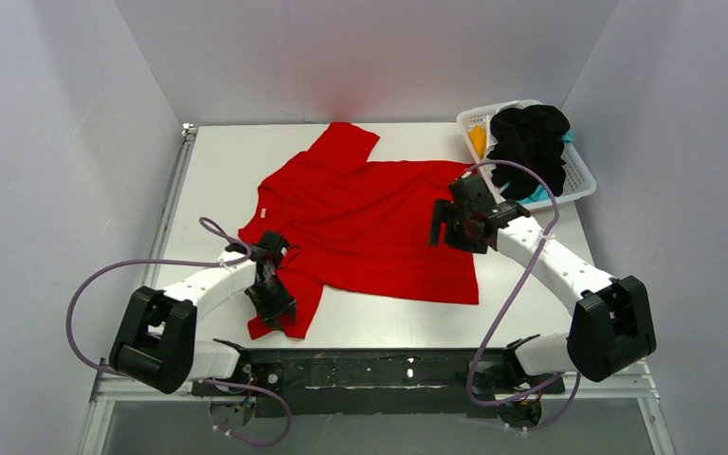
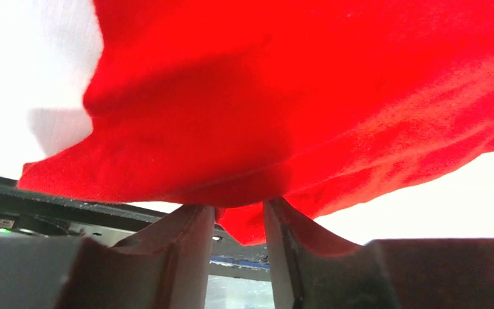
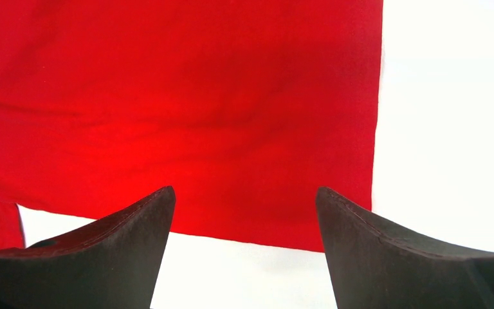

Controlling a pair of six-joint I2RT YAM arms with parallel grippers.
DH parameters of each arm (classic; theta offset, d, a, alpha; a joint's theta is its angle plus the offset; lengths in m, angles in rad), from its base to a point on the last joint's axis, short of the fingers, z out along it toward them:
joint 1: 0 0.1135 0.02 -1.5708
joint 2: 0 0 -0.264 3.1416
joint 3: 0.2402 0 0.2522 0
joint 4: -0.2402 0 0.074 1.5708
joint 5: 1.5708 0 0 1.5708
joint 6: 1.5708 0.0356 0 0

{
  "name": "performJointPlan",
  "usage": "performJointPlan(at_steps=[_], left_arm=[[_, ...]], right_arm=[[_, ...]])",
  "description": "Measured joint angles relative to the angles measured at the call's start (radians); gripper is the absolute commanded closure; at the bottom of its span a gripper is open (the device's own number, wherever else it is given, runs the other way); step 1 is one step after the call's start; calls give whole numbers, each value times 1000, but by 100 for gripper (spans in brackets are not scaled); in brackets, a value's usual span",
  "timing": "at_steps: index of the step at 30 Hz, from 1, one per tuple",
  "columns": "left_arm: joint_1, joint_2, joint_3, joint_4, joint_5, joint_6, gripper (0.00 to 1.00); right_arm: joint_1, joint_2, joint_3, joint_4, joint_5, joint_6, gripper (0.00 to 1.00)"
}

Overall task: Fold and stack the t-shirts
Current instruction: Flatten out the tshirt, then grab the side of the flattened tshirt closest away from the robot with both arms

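- Found a red t-shirt (image 1: 370,223) spread across the smooth white table (image 1: 227,171): soft matte cloth, lightly creased, one sleeve toward the far edge, the other rumpled at the near left.
- Saw a black t-shirt (image 1: 531,137) heaped in a white plastic lattice basket (image 1: 578,175) at the far right corner, with slivers of orange-yellow cloth (image 1: 477,139) and teal cloth (image 1: 538,194) beside it.
- Found the left gripper (image 1: 270,299) low over the rumpled near sleeve, arm bent in from the left, dark fingers drawn close on either side of a hanging fold of red cloth. Could not tell whether already pinching it firmly.
- Found the right gripper (image 1: 441,227) over the shirt's right edge, forearm reaching in from the near right. Blunt dark fingers spread wide with nothing between, red cloth and its straight hem below.
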Motion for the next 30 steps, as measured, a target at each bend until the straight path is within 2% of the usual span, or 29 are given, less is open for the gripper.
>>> performJointPlan(at_steps=[1, 5, 11, 13, 15, 16, 19, 20, 21, 22, 26, 30], left_arm=[[-5, 12, 2, 0, 1, 3, 81], [-31, 15, 5, -16, 8, 0, 98], [-157, -55, 19, -48, 42, -43, 100], [-196, -79, 34, -67, 41, -61, 81], [-229, -96, 43, -79, 41, -79, 67], [-239, -96, 46, -86, 43, -85, 51], [-250, -61, 55, -99, 64, -84, 31], [-251, -43, 64, -106, 74, -78, 22], [-251, -29, 75, -113, 82, -67, 8], [-251, -22, 88, -124, 88, -50, 2], [-256, -77, 175, -234, 55, 35, 2], [-256, -223, 245, -390, -84, 97, 2]], right_arm=[[0, 0, -2, -2, 0, 2, 12], [0, 0, -12, -10, 2, 9, 14], [0, 0, -21, -27, 2, 16, 15], [0, -3, -22, -27, -1, 16, 15], [0, -8, -29, -27, -3, 16, 15], [0, -10, -32, -27, -5, 16, 15], [0, -10, -33, -26, -13, 16, 14], [0, -10, -33, -26, -13, 16, 13], [0, -10, -33, -27, -13, 16, 13], [0, -10, -33, -27, -12, 16, 13], [0, -19, -34, -35, 0, 16, 12], [0, -70, -59, -37, 7, 21, 12]])
